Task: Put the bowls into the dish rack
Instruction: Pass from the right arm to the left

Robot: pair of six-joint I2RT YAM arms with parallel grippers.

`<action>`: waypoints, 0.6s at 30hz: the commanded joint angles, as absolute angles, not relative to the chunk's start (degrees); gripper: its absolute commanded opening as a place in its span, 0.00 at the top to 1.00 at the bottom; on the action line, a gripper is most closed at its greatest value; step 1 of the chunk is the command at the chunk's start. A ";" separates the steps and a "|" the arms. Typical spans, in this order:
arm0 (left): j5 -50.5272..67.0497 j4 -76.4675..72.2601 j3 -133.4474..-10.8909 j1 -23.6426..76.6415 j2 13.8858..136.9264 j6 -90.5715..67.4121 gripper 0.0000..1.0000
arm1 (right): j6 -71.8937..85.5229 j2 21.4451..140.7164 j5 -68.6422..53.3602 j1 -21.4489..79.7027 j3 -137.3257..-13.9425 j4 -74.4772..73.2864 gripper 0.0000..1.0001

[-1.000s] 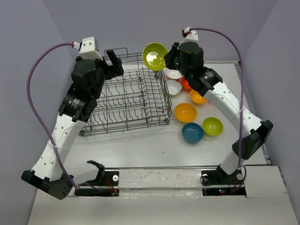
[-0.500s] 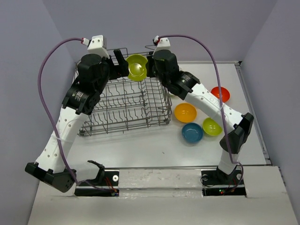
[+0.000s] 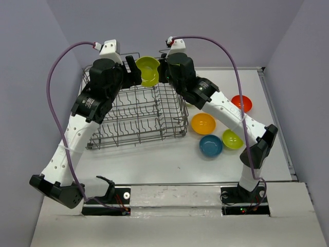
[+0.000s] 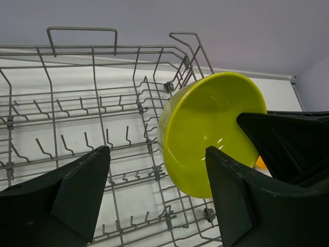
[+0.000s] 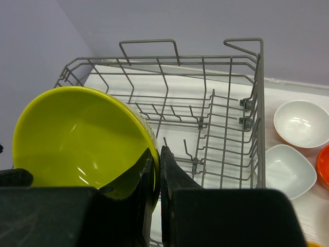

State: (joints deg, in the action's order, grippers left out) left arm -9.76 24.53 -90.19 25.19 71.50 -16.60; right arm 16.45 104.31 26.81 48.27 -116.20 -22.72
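Right gripper (image 5: 157, 154): I see the jaws pinched narrow on the rim of the lime bowl (image 5: 77, 139), one finger inside it and one outside.
Lime bowl: it is held tilted on edge in the air over the far end of the rack (image 5: 169, 58), above the tines. I cannot tell whether it touches the wire.
Left gripper (image 4: 157, 152): the jaws stand wide with nothing clamped. The lime bowl sits just past its fingertips, closer to the right-hand finger.
Arms: both reach in over the rack's far end from opposite sides and face each other across the bowl.
Rack: it stands on the table (image 3: 154, 159), left of centre, and I see no bowl resting in the parts in view.
White bowls (image 5: 300, 122): two lie just beside the rack's right wall, one nearer than the other.
Red bowl (image 3: 241, 103): it is on the table, far right.
Orange bowl (image 3: 203, 123): it is right of the rack, near it.
Teal bowl (image 3: 211, 145): it is just in front of the orange bowl.
Second lime bowl (image 3: 233, 139): it lies beside the teal bowl, to the right.
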 commanded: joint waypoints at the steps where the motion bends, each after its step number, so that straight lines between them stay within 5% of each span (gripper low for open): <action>1: -8.79 23.73 -90.09 25.49 71.81 -16.70 0.18 | 15.82 104.85 27.33 49.48 -120.06 -19.51 0.99; 7: -9.05 23.03 -89.30 25.49 72.24 -16.44 0.29 | 15.73 105.38 27.07 50.53 -120.41 -19.42 0.99; 18: -8.70 22.32 -88.24 25.49 72.95 -16.52 0.65 | 15.21 105.73 27.86 50.54 -120.32 -19.42 0.99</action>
